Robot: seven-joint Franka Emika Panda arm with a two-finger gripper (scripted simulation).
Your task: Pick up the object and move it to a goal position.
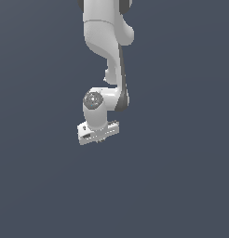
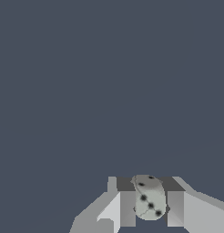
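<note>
arms: 1 [image 1: 107,42] | claws: 1 [image 2: 150,207] | fingers: 2 [image 2: 127,207] | pale grey dotted objects: 1 [image 2: 149,200]

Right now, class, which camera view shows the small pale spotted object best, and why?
The wrist view: the object sits large between the tool fingers, its dark spots clear. In the exterior view the tool hides it; the object cannot be made out there.
</note>
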